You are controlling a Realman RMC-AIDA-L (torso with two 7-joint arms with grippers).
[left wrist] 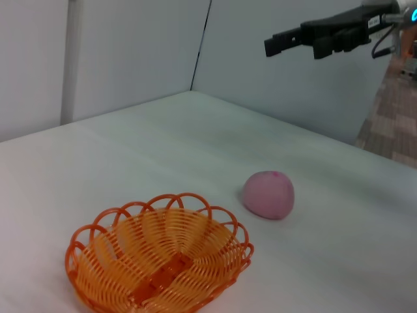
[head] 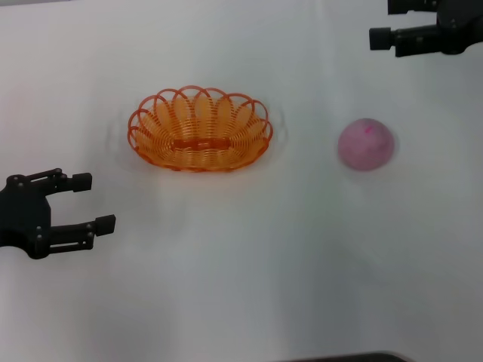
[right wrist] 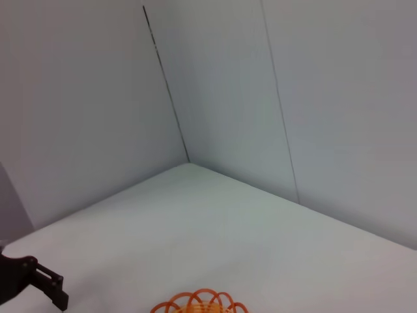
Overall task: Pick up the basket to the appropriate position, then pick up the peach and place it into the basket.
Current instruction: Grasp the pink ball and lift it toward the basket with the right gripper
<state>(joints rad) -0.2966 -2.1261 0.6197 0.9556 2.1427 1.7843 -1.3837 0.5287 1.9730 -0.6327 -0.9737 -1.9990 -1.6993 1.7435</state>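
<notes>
The orange wire basket [head: 198, 124] stands empty on the white table, left of centre in the head view. The pink peach [head: 366, 143] rests on the table well to its right, apart from it. My left gripper [head: 94, 202] is open and empty, low at the near left, short of the basket. My right gripper [head: 383, 23] is open and empty at the far right, beyond the peach. The left wrist view shows the basket [left wrist: 163, 244], the peach [left wrist: 269, 194] and the right gripper [left wrist: 293, 40] high above the table. The right wrist view shows only the basket's rim [right wrist: 202, 302] and the left gripper [right wrist: 39, 283].
The white table [head: 249, 271] runs to grey walls [left wrist: 130, 59] behind it. A dark edge [head: 347, 357] shows at the table's near side.
</notes>
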